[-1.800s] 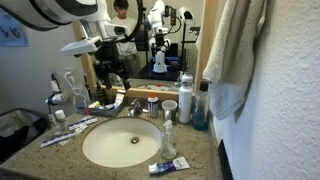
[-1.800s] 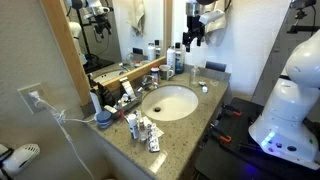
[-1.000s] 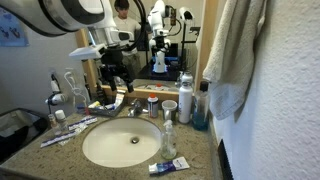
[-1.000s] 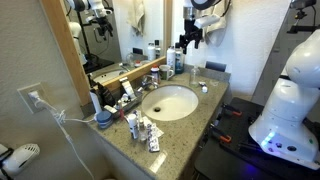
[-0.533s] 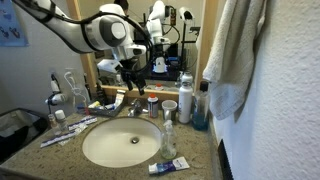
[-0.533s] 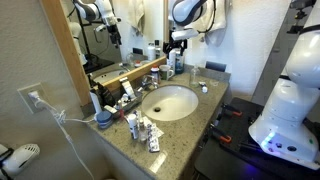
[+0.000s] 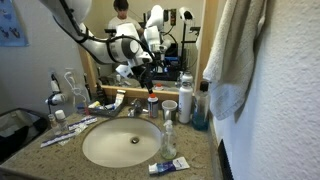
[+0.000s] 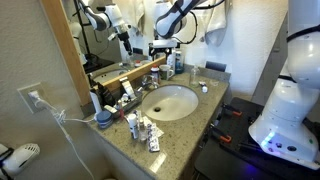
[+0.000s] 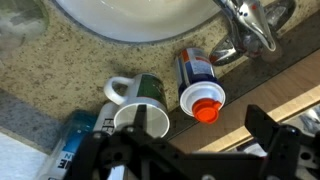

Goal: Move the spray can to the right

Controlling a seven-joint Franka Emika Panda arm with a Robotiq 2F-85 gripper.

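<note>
1. One arm only. Its tool (image 9: pixel 200 120) hangs above the bench (image 9: pixel 60 70) with jaws spread wide, holding nothing.
2. The spray can (image 9: pixel 197 72) stands upright near the faucet (image 9: pixel 250 22), its long axis vertical and its orange-red cap facing the wrist camera. It lies just ahead of the gap between the jaws, with a white mug (image 9: pixel 140 95) just beside it.
3. In an exterior view the tool (image 7: pixel 143 73) sits above the spray can (image 7: pixel 152 102), so the approach looks to be straight down.
4. Label: blue, white and red bands — no lettering is legible.
</note>
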